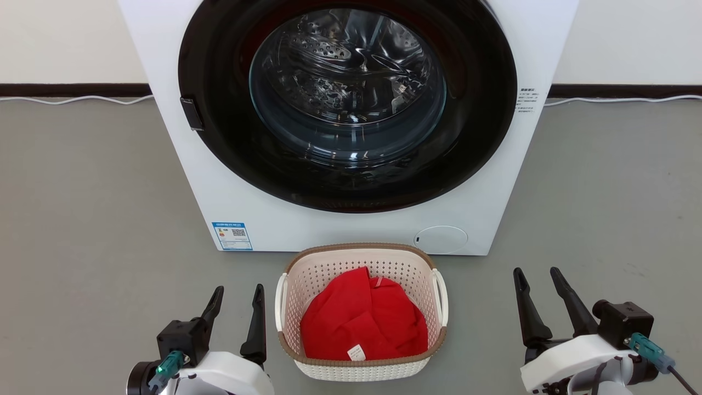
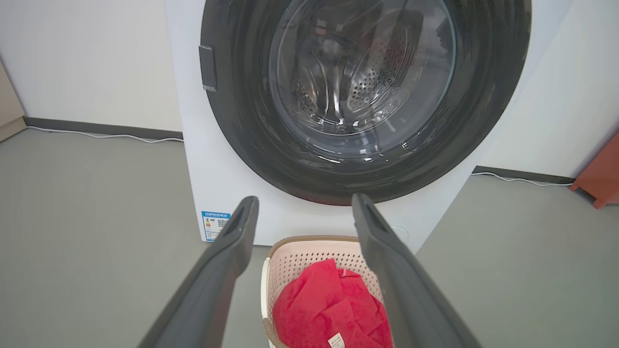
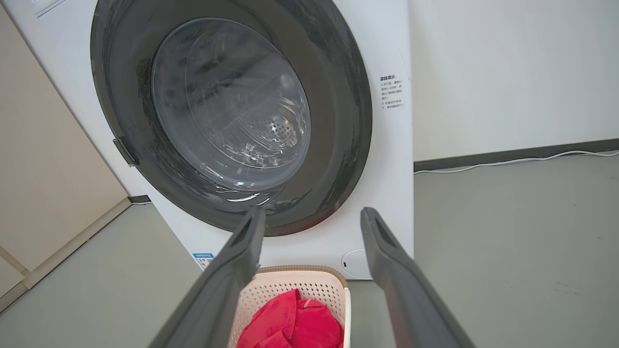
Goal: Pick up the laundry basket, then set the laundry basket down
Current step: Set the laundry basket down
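Note:
The laundry basket (image 1: 329, 271), cream-white and perforated with a brown woven-look rim, stands on the grey floor just in front of the washer. A red cloth (image 1: 364, 318) fills it. White loop handles sit on its left (image 1: 281, 302) and right (image 1: 440, 296) sides. My left gripper (image 1: 239, 296) is open, low beside the basket's left handle, apart from it. My right gripper (image 1: 537, 280) is open, well to the right of the basket. In the left wrist view the basket (image 2: 295, 256) lies between and below the fingers; in the right wrist view the basket (image 3: 300, 282) is at bottom centre.
A white front-loading washer (image 1: 175, 164) with a shut round dark door (image 1: 351, 104) stands right behind the basket. A white cable (image 1: 77, 99) runs along the dark baseboard. Grey floor (image 1: 82, 219) lies on both sides. An orange-brown object (image 2: 602, 179) is at the right.

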Robot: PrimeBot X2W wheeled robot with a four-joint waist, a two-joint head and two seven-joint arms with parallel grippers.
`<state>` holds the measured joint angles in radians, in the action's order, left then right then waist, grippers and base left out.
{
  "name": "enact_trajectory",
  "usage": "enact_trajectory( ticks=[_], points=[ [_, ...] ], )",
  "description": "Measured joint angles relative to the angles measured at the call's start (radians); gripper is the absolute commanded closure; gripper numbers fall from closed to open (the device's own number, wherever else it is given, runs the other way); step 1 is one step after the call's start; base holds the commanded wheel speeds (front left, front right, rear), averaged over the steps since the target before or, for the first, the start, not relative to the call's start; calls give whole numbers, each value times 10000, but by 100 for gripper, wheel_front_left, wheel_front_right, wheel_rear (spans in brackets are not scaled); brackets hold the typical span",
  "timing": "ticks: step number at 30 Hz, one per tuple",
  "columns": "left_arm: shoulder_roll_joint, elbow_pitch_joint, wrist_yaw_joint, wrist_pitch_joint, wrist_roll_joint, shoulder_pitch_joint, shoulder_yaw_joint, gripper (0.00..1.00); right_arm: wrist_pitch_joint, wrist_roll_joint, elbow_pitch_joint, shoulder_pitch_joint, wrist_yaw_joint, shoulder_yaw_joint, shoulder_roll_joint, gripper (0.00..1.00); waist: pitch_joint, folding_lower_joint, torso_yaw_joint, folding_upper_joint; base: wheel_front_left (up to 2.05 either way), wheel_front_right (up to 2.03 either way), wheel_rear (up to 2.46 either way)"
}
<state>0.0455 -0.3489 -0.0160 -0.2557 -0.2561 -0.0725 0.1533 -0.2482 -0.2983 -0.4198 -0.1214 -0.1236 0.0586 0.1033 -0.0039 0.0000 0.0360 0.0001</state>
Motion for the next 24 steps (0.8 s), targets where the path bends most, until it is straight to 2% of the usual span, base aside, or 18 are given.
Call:
enact_trajectory(
  ticks=[24],
  points=[
    [-2,134,-15,0,36,0,8,0,0,286,-67,-1,0,-6,-10,0,-1,0,24,0,0,0,0]
  ],
)
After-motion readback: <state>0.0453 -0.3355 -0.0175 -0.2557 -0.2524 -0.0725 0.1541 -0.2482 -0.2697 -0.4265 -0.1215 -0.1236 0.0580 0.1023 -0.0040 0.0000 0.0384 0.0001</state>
